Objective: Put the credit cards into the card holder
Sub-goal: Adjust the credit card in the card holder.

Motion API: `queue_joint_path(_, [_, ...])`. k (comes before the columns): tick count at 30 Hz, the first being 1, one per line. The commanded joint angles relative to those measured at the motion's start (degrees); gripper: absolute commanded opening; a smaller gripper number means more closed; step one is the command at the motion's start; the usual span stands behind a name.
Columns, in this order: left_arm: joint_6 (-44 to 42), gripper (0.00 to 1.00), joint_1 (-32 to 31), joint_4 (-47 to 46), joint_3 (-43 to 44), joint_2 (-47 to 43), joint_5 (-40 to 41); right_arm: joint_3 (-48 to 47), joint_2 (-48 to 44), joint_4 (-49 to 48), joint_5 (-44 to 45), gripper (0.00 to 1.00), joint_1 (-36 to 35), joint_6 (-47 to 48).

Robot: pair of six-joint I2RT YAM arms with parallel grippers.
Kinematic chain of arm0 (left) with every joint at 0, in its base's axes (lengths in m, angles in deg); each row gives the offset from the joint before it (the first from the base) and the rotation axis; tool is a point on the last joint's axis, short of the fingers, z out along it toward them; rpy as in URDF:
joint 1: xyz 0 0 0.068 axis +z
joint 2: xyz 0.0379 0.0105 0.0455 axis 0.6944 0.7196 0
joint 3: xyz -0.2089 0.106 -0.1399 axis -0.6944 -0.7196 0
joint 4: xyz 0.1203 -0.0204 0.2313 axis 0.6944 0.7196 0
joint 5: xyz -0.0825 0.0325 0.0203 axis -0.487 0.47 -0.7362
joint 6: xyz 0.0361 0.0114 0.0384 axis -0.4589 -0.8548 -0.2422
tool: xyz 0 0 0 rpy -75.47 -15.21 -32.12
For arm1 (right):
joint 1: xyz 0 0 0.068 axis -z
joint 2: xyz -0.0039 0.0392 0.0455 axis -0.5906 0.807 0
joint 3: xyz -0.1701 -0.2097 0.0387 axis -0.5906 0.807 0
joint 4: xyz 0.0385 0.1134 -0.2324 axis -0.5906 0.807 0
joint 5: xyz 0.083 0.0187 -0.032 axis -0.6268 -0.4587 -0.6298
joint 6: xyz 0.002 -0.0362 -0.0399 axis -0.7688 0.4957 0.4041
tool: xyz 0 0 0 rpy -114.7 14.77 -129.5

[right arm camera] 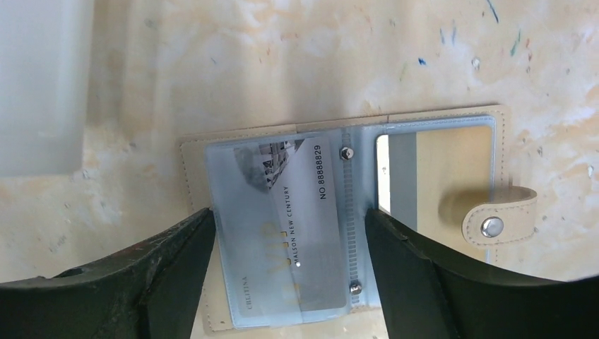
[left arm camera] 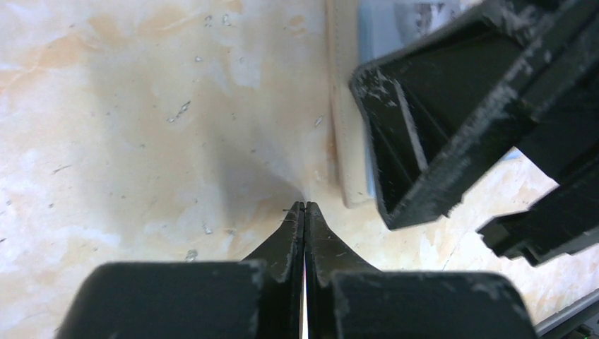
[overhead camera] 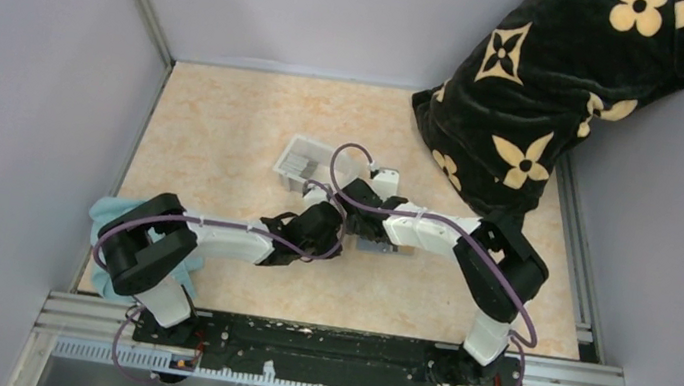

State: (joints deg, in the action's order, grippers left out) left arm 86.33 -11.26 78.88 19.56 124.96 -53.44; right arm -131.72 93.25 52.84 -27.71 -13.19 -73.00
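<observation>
the right jaws are seen spread wide, with nothing gripped between them. they are set astride the left half of the card holder (right arm camera: 438, 176), one finger at its outer left edge and the other at the spine; whether the leather is touched cannot be told. between the fingers a silvery card (right arm camera: 293, 205), printed "vip" and a number, is seen lying slightly askew under the clear sleeve. the holder is spread open and flat on the marbled beige worktop (right arm camera: 282, 56), its snap tab (right arm camera: 498, 219) folded in over the right half.

the left jaws are pressed fully together, with nothing held. their tips are lowered close to the worktop, just beside the holder's tan edge and near the right arm's black fingers (left arm camera: 438, 134).

beyond the holder a clear white tray (overhead camera: 307, 160) is placed, with grey pieces inside too small to be made out. a light blue cloth (overhead camera: 104, 220) is found under the left arm, and a dark flower-patterned bag (overhead camera: 565, 83) fills the far right corner.
</observation>
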Motion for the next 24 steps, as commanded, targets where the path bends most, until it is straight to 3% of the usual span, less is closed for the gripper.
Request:
queue_joint_path(1, [-2.15, 0.01, -0.2, 13.84, -1.92, 0.39, 1.79, 2.56, -1.2, 11.72, -4.29, 0.79, -0.56, 2.86])
queue_joint_path(9, [-1.28, 0.02, -0.13, 14.19, -0.91, -1.56, 2.66, 1.06, -2.81, 12.2, -3.26, 0.77, -0.33, 5.76])
queue_joint_path(24, [-2.22, 0.04, -0.3, 6.18, 0.39, -2.24, -3.31, 5.46, -10.63, 7.66, -5.94, 0.84, -0.19, 8.91])
